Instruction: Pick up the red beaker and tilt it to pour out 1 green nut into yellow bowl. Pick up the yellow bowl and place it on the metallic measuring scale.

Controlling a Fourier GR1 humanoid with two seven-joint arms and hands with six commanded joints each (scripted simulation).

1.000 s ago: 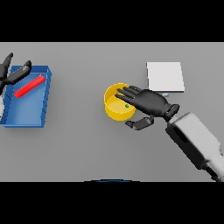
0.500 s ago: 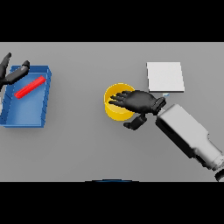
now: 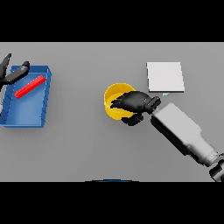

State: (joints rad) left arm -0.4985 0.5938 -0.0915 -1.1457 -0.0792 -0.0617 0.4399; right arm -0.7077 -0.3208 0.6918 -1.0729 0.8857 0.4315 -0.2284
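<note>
the yellow bowl [image 3: 114, 101] sits on the grey table [image 3: 87, 148] near the centre, a little to the right of the middle. the right hand [image 3: 136, 103] lies over the bowl's right half, its arm reaching in from the lower right. the fingers are curled down over the bowl's rim and interior, with the thumb bent below against the outer wall on the near side, so the hand is closed around the bowl's right edge. the bowl's left portion and part of its inside are uncovered; its contents cannot be made out. the metallic measuring scale [image 3: 165, 77], a pale square plate, lies just beyond and to the right of the hand, apart from the bowl. at the far left, a blue tray [image 3: 40, 120] holds a red bar-shaped item [image 3: 29, 86], lying diagonally. the left hand [image 3: 12, 73] shows at the tray's upper left corner, fingers relaxed and spread, holding nothing.
</note>
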